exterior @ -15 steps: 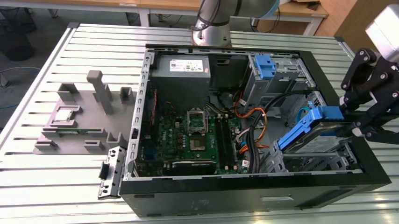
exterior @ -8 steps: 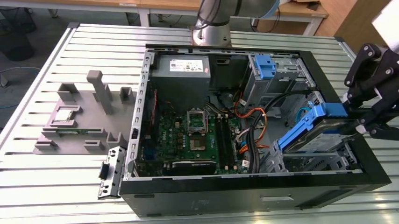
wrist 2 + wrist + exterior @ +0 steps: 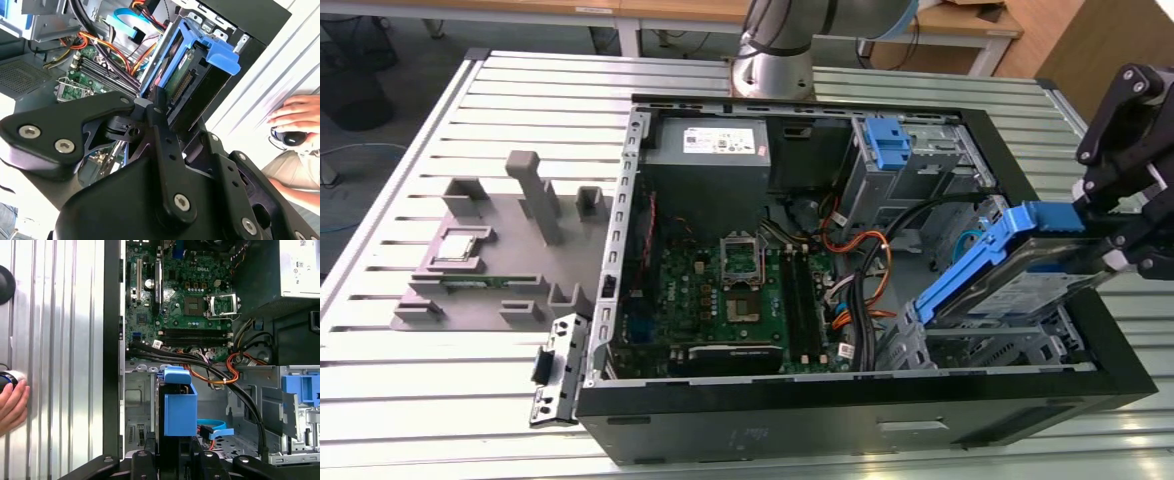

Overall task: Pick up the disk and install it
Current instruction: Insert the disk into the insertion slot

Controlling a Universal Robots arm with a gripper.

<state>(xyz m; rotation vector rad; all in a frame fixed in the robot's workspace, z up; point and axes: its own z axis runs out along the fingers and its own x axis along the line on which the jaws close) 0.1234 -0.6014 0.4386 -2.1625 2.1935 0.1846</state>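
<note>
End effector [image 3: 1110, 248] clamped on the upper end of the disk [image 3: 1007, 275], whose long axis slants down and away from it inside the computer case [image 3: 720, 420], towards the drive cage [image 3: 987, 345] just below.

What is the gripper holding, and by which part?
The gripper holds the disk by its raised end, tilted over the open case.

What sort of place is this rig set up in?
Probably a robotics lab bench set up for PC assembly: a slotted aluminium table, an open desktop computer case lying on it, and the gripper holding the disk tilted at the case's drive cage.
</note>
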